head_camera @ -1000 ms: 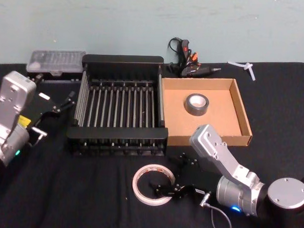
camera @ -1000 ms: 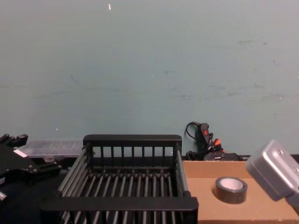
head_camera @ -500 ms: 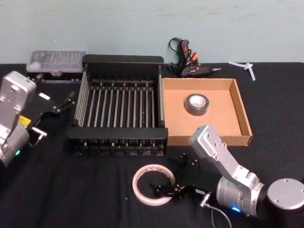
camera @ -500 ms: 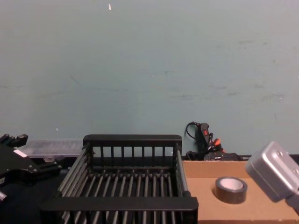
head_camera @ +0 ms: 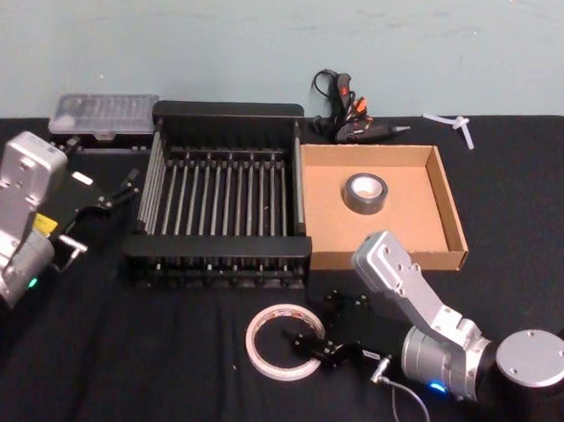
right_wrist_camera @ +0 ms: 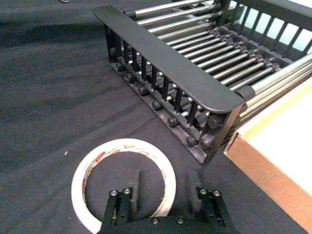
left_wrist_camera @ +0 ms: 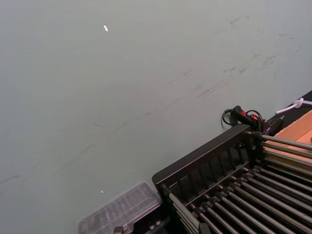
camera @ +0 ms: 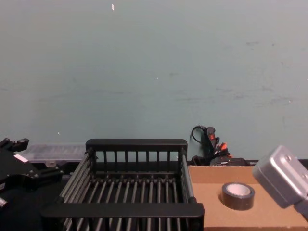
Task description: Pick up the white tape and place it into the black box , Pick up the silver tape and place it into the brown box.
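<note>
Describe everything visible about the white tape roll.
The flat white roll of tape with red printing on its inner ring lies flat on the black tablecloth, before the black slatted crate. The right tool is open and straddles its near rim, one finger inside the ring, one outside.

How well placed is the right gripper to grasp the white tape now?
Probably well placed, yes. The right gripper is open, one finger inside the white tape and one outside, straddling its band. The roll lies flat on the black table, nothing blocking.
</note>
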Action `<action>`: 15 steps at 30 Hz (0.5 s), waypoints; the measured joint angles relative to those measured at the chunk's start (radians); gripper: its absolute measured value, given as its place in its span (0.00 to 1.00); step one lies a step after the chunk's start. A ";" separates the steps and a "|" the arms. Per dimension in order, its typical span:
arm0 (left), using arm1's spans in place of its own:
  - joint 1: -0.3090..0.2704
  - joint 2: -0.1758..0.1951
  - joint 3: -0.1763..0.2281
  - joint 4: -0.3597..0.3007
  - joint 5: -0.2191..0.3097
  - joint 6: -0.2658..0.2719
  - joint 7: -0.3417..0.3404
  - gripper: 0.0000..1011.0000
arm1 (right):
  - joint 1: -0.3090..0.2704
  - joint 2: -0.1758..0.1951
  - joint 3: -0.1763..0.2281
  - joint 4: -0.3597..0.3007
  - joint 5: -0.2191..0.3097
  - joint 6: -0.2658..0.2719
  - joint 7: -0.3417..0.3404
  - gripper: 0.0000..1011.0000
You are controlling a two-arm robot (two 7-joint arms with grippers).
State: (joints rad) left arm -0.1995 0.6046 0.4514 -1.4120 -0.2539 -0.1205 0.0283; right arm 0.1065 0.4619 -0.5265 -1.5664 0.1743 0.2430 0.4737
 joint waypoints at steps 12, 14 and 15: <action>0.000 0.000 0.000 0.000 0.000 0.000 0.000 0.99 | 0.001 0.000 0.000 0.000 0.001 0.000 0.001 0.25; 0.000 0.000 0.000 0.000 0.000 0.000 0.000 0.99 | 0.001 0.000 0.000 0.000 0.001 0.000 0.001 0.21; 0.000 0.000 0.000 0.000 0.000 0.000 0.000 0.99 | 0.001 0.000 0.000 0.000 0.001 0.000 0.001 0.16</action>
State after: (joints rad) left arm -0.1996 0.6047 0.4514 -1.4120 -0.2539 -0.1205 0.0283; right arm 0.1070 0.4619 -0.5264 -1.5664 0.1758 0.2432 0.4743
